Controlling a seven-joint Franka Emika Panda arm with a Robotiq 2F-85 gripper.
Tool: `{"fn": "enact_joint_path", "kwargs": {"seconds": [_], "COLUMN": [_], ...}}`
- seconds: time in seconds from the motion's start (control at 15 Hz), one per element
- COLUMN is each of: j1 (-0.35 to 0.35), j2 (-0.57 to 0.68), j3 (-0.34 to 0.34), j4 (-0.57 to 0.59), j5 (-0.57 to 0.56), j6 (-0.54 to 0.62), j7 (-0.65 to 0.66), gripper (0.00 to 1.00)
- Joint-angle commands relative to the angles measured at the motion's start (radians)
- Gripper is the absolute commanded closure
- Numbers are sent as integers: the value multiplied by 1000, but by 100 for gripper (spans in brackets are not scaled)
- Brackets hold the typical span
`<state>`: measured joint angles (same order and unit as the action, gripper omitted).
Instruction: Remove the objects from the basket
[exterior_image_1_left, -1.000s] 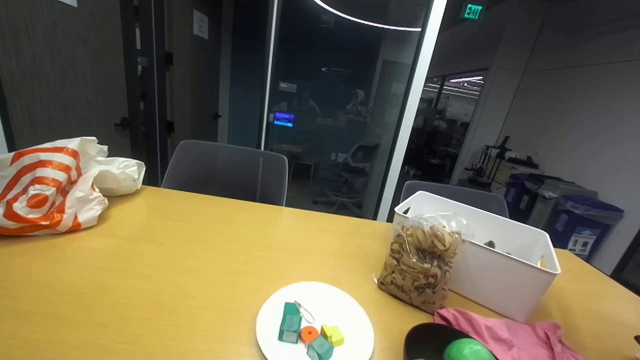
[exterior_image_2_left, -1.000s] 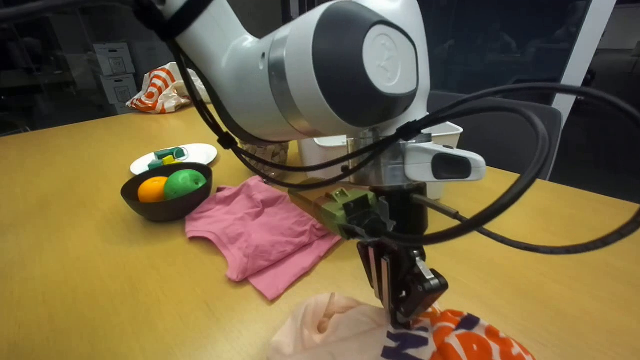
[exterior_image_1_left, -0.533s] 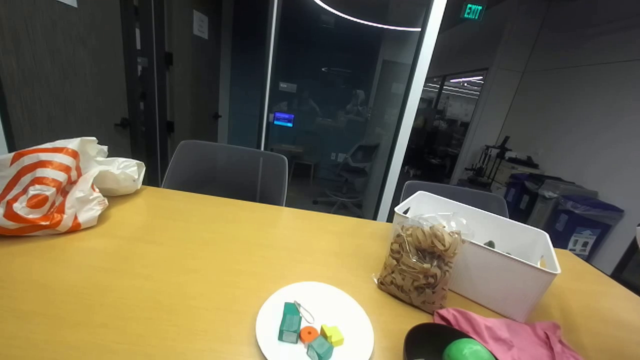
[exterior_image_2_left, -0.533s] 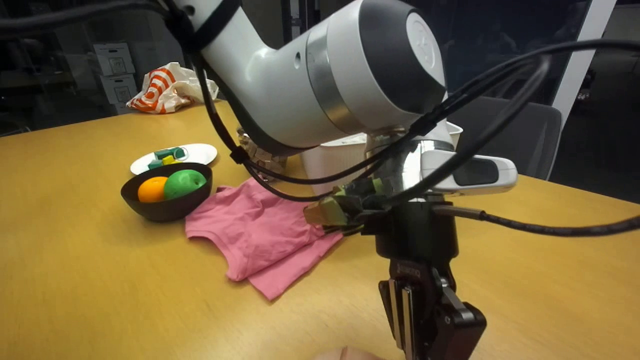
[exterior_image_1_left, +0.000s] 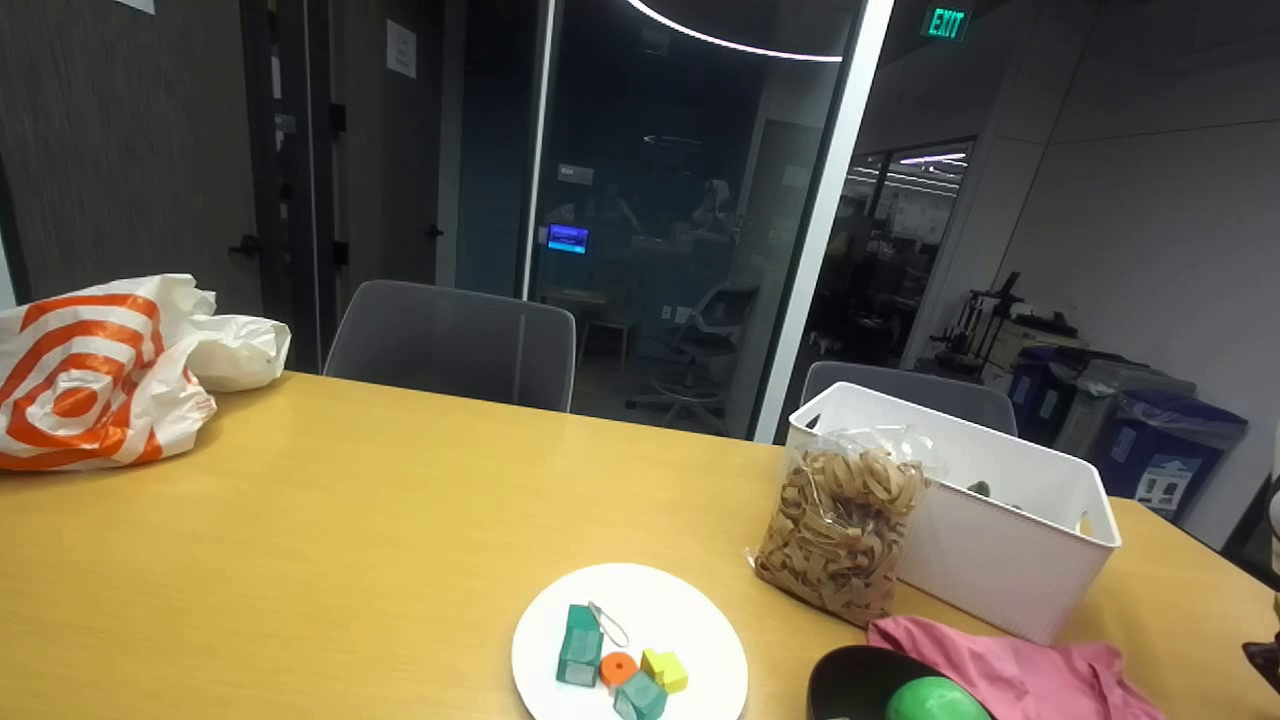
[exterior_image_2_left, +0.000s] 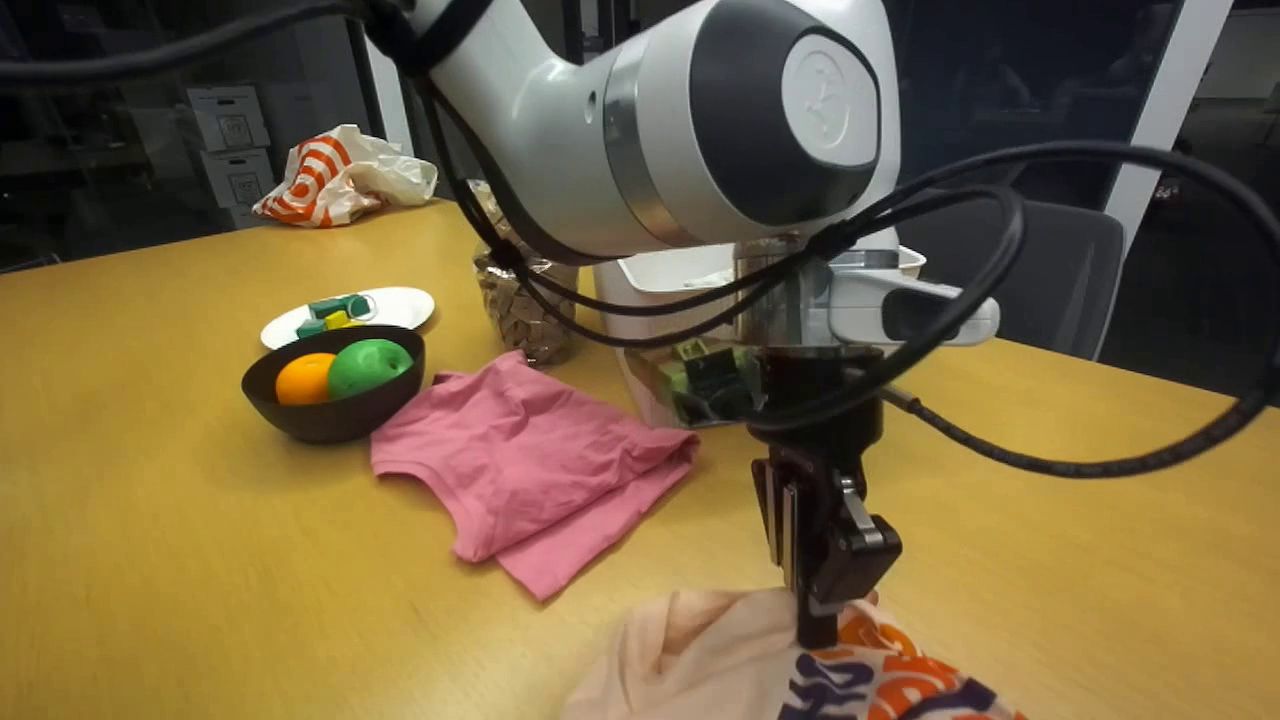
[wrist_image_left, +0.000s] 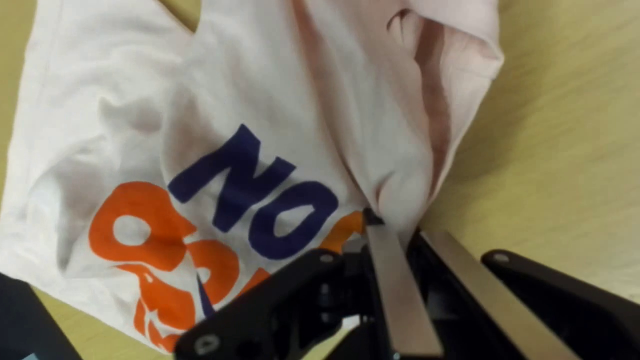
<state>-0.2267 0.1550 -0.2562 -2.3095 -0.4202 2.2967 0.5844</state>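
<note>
The white basket (exterior_image_1_left: 1000, 560) stands on the table with a small dark item (exterior_image_1_left: 980, 488) showing inside. In an exterior view the arm partly hides the basket (exterior_image_2_left: 640, 385). My gripper (exterior_image_2_left: 818, 630) is in front of the basket, well apart from it, over the near part of the table. In the wrist view its fingers (wrist_image_left: 395, 227) are shut on a fold of a pale pink shirt (wrist_image_left: 280, 90) with purple and orange lettering. The shirt (exterior_image_2_left: 720, 650) spreads below the gripper and is cut off by the frame's lower edge. I cannot tell how much rests on the table.
A pink garment (exterior_image_2_left: 530, 460) lies on the table near a black bowl (exterior_image_2_left: 330, 425) with an orange and a green fruit. A bag of pasta (exterior_image_1_left: 845, 535) leans by the basket. A plate (exterior_image_1_left: 715, 640) holds blocks. A Target bag (exterior_image_1_left: 90, 400) sits at the far end.
In an exterior view the gripper dipped toward the lower right half a second ago and is now back up and left. The shirt moved with it.
</note>
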Motion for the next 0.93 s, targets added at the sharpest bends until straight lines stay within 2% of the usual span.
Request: {"fn": "enact_joint_path", "kwargs": {"seconds": [0.0,0.13,0.33,0.47,0.53,0.6,0.73,0.87], "j1": [-5,-2,-5,4,8,13,32,35], "j2": [39,60,64,66,66,62,50,28], "j3": [1,5,31,36,40,40,17,13], "j4": [25,30,34,31,28,30,25,23], "j5": [178,288,497,559,576,577,522,519], "j6": [153,244,346,463,521,538,579,579], "j7": [-28,-32,-92,-132,-156,-170,-184,-209], "gripper": [91,99,98,98,68,67,54,38]}}
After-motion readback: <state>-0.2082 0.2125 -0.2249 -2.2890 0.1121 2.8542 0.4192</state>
